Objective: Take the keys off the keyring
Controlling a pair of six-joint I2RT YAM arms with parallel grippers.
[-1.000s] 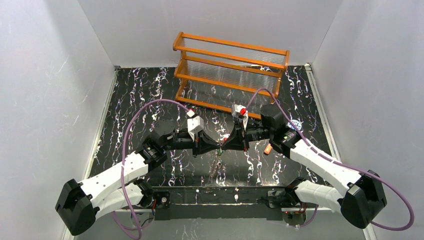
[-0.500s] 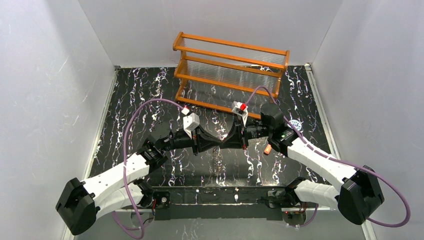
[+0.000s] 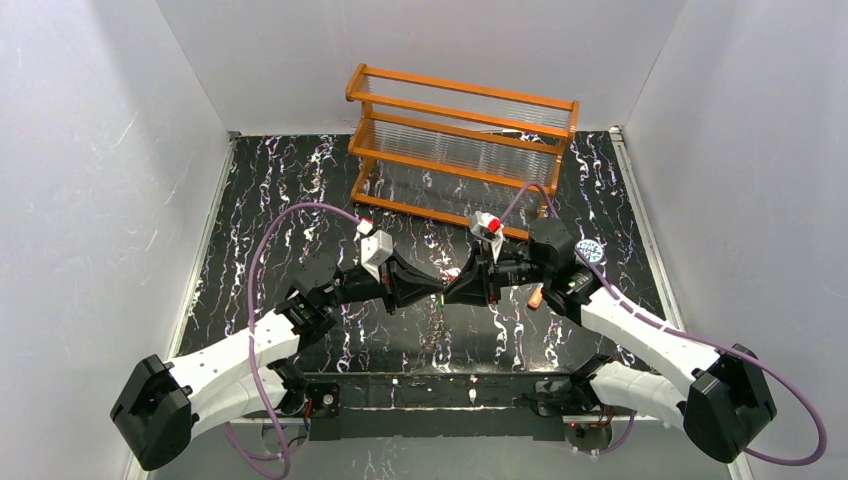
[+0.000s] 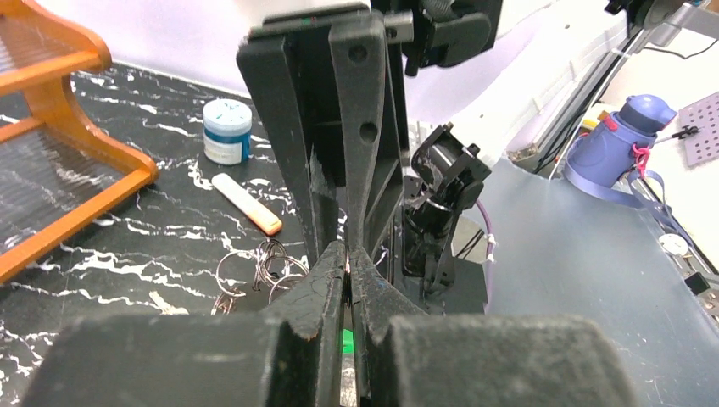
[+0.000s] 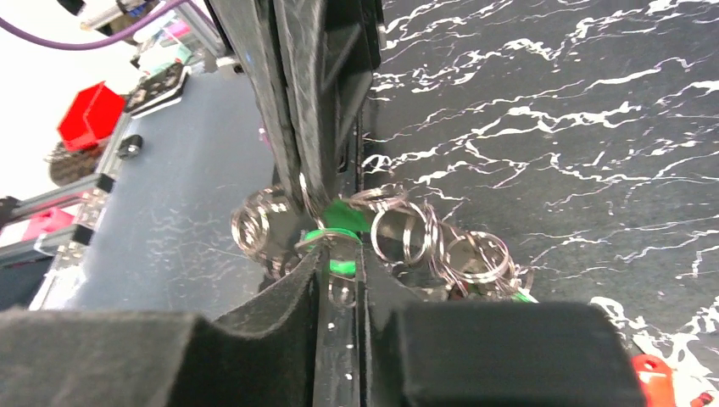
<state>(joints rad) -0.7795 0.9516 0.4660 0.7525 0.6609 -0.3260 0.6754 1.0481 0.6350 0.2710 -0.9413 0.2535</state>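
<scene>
My two grippers meet tip to tip above the table's middle. The keyring shows as a bunch of silvery wire split rings (image 5: 407,237); no toothed dark ring is in view. My left gripper (image 3: 436,284) is shut on a thin wire ring, with green showing below its tips (image 4: 348,259). My right gripper (image 3: 450,290) is opening at a green key head (image 5: 341,264) hooked to the rings. The rest of the rings hang beside the fingers (image 4: 254,270). A red key head (image 5: 651,375) lies on the table just behind the gripper tips.
An orange wooden rack (image 3: 460,140) stands at the back. A clear tube with an orange cap (image 3: 536,298) lies under the right arm and also shows in the left wrist view (image 4: 248,203). A small blue-white jar (image 3: 589,250) sits at the right, on the black marbled table (image 3: 280,200).
Both grippers stay joined tip to tip at about the same spot. The left gripper has risen slightly and the right gripper has stayed in place.
</scene>
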